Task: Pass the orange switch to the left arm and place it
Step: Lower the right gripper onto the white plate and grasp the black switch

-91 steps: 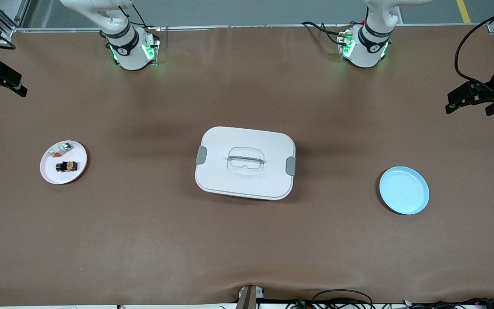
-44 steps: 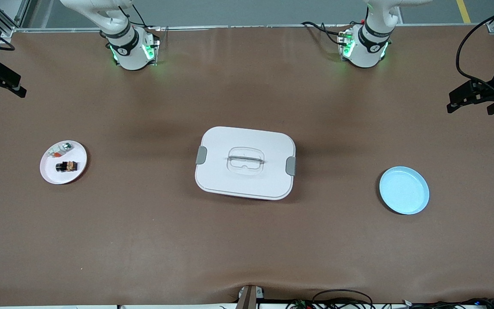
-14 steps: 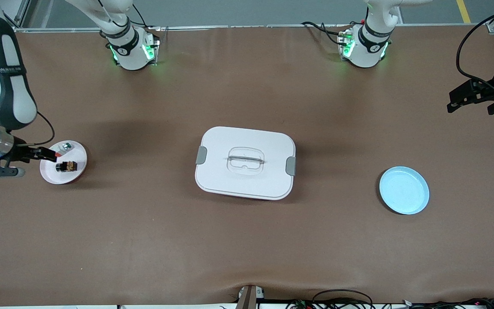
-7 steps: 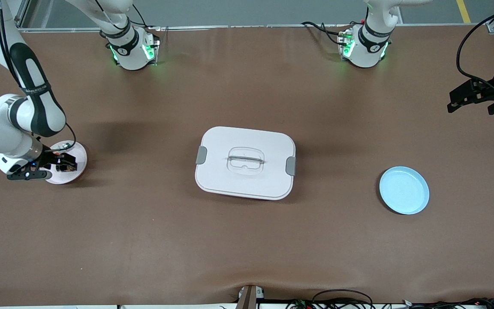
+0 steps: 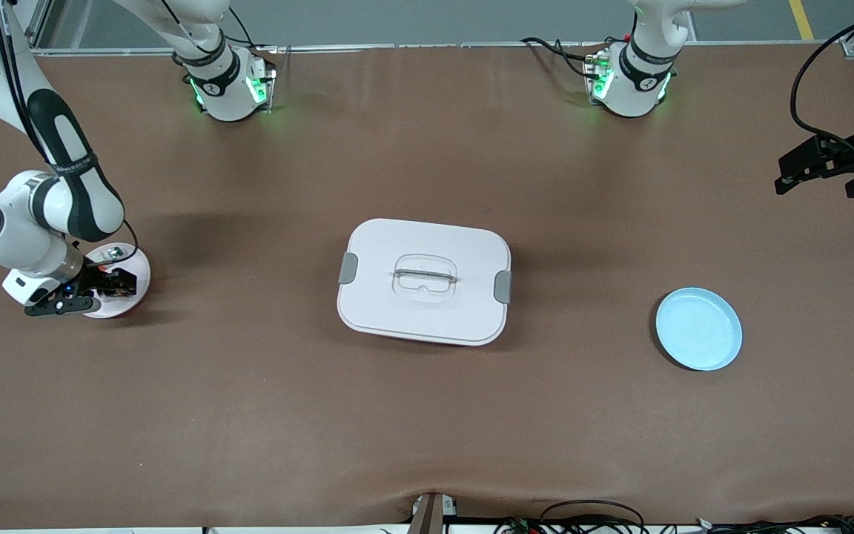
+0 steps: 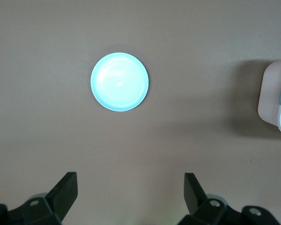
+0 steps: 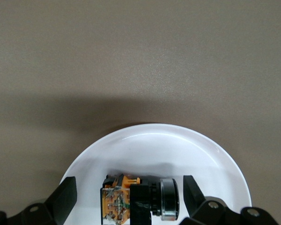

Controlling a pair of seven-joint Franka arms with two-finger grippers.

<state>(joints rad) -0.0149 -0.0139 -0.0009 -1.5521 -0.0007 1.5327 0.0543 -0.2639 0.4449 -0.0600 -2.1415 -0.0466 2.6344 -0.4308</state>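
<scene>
1. Worktop (image 5: 427,415): brown mat; a grey floor strip shows along the edge at the arms' bases.
2. Box (image 5: 424,281): mid-worktop, between the white plate (image 5: 138,259) and the blue plate (image 5: 698,328).
3. Orange switch (image 7: 139,202): lies on the white plate, between the spread fingers of the right pincer (image 7: 129,199), untouched.
4. Left pincer (image 6: 131,194): parted, empty, waiting high over the worktop near the blue plate.

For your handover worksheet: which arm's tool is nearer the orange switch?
Right. The right tool straddles the orange switch on the white plate, open. The left tool waits at the table's left-arm end.
</scene>
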